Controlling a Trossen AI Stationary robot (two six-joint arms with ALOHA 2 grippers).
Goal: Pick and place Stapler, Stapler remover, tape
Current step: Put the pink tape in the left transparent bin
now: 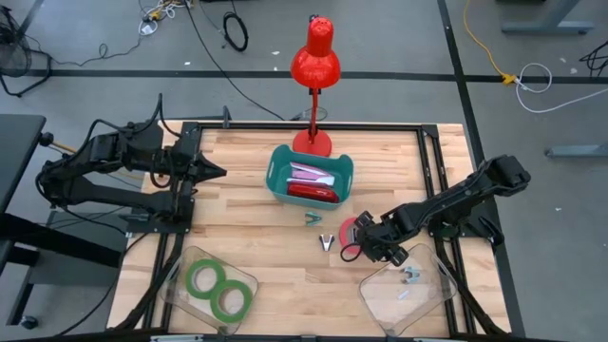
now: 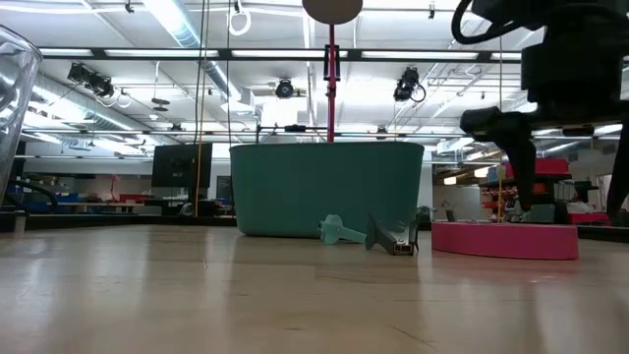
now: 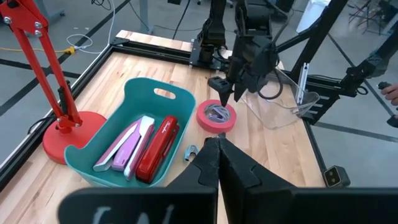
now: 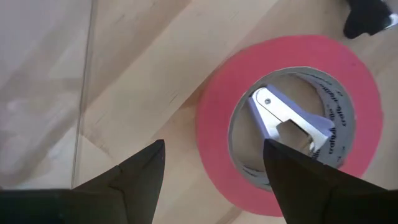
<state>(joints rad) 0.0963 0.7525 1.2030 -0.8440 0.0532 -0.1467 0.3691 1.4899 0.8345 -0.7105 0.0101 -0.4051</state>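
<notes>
A red-pink tape roll lies flat on the wooden table, and a pale staple remover lies inside its ring. My right gripper is open just above the roll, one finger over the ring and one over the bare table beside it. Two green tape rolls lie in a clear container. A red stapler and a pink-white one lie in the teal bin. A teal staple remover and a metal one lie on the table. My left gripper is shut and empty, far left of the bin.
A red desk lamp stands behind the bin, its base next to it. A clear container with small items sits at the front right, close to my right gripper. The container holding the green rolls sits at the front left.
</notes>
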